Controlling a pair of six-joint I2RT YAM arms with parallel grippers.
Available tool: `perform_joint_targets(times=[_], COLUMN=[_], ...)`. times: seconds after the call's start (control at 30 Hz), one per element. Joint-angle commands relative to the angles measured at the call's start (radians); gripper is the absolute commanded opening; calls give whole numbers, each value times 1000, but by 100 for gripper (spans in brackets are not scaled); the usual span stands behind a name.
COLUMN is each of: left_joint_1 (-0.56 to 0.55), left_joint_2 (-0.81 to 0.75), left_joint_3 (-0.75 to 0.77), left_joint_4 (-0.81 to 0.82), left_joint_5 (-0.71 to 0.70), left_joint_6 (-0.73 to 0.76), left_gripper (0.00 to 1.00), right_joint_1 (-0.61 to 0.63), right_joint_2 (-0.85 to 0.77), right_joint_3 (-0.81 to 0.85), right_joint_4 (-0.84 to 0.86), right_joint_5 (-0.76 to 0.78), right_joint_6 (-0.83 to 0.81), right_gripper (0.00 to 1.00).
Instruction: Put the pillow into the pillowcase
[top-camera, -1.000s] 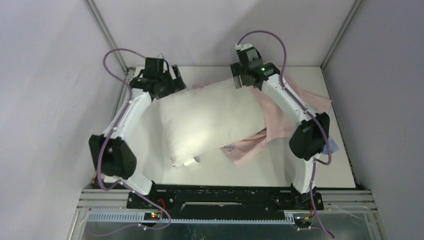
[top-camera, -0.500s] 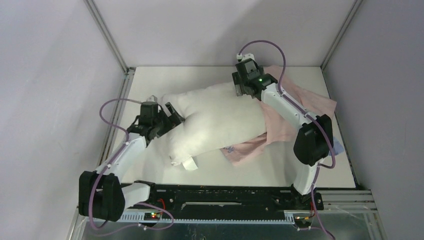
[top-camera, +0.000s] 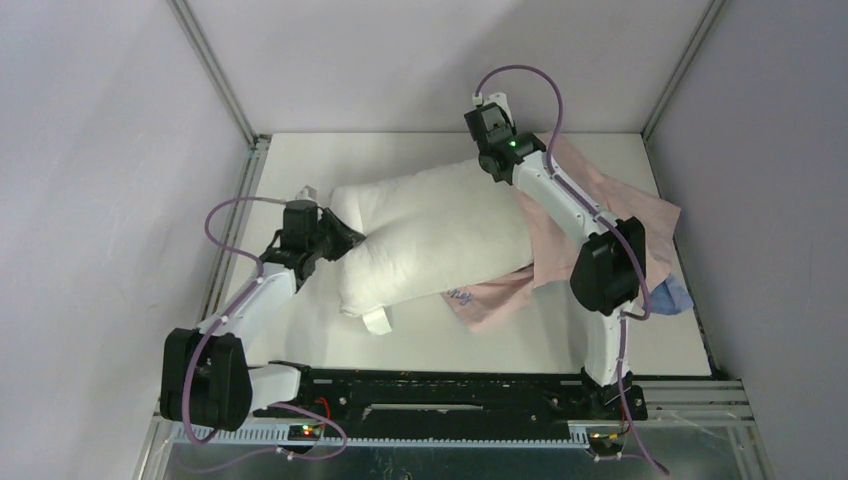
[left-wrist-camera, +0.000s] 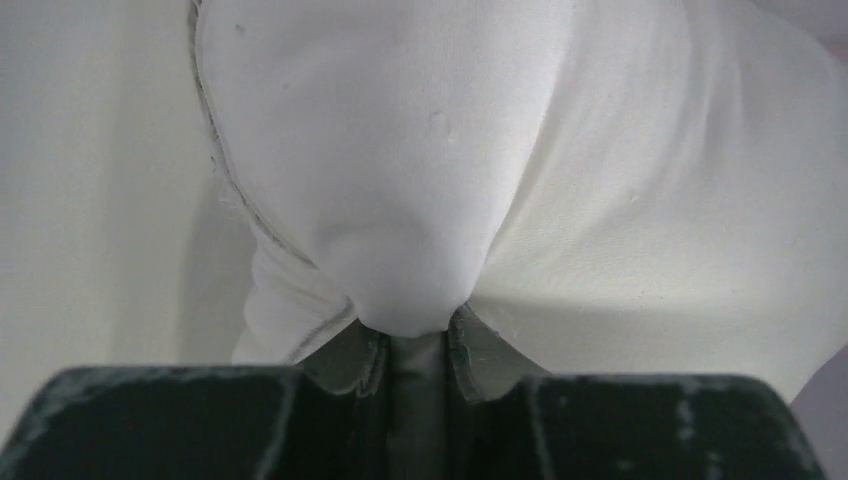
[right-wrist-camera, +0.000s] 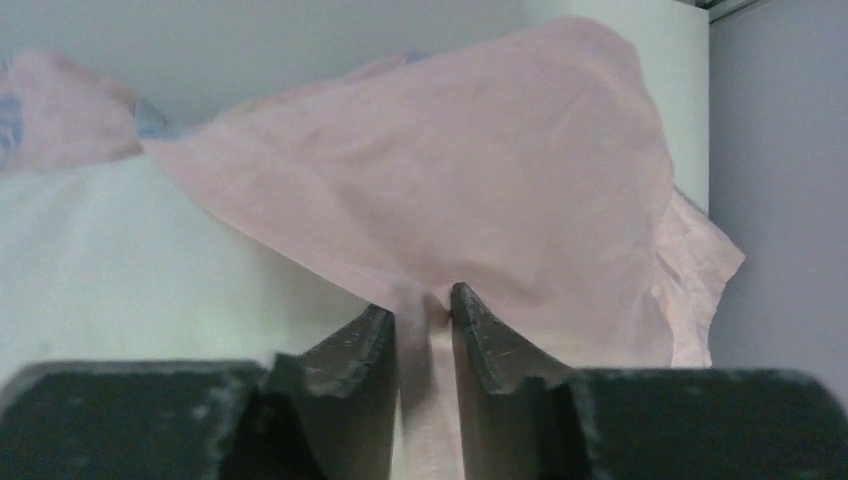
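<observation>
The plump white pillow (top-camera: 430, 235) lies slantwise across the middle of the table. Its right end rests on the pale pink pillowcase (top-camera: 645, 215), which spreads out to the right and shows again under the pillow's front edge. My left gripper (top-camera: 345, 240) is at the pillow's left side, shut on a bunched fold of white pillow fabric (left-wrist-camera: 450, 150); the left gripper (left-wrist-camera: 417, 325) pinches it between its tips. My right gripper (top-camera: 497, 165) is at the pillow's far end, and the right gripper (right-wrist-camera: 422, 300) is shut on a pinch of the pink pillowcase (right-wrist-camera: 480, 190) beside the pillow (right-wrist-camera: 130, 270).
A white label (top-camera: 376, 321) sticks out at the pillow's near left corner. A blue-lavender part of the case (top-camera: 668, 296) hangs near the table's right edge. Walls close in the white table (top-camera: 300, 160) on the left, back and right.
The left arm swung from the back left to the pillow's left side, and its jaws closed on the pillow. The right jaws closed on the pink case. The pillow shifted slightly.
</observation>
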Motion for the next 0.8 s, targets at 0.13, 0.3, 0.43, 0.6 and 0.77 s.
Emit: perform_joint_targets(times=[0.13, 0.3, 0.43, 0.6, 0.77], left_joint_1=[-21, -225, -254, -213, -152], left_joint_2=[-5, -32, -56, -140, -232], left_joint_3=[-12, 185, 239, 144, 6], left_joint_4=[-68, -103, -134, -167, -134], left_joint_5=[-7, -82, -141, -251, -257], left_joint_6=[40, -6, -70, -108, -161], left_gripper=[0, 0, 0, 0, 0], right_joint_1=[75, 336, 432, 385, 354], right_joint_2=[88, 98, 78, -26, -216], right_joint_3=[315, 435, 320, 117, -59], right_joint_4=[-199, -262, -211, -140, -70], right_joint_5=[0, -127, -144, -167, -119], right_joint_6=[26, 119, 174, 180, 132], right_gripper=[0, 0, 0, 6, 62])
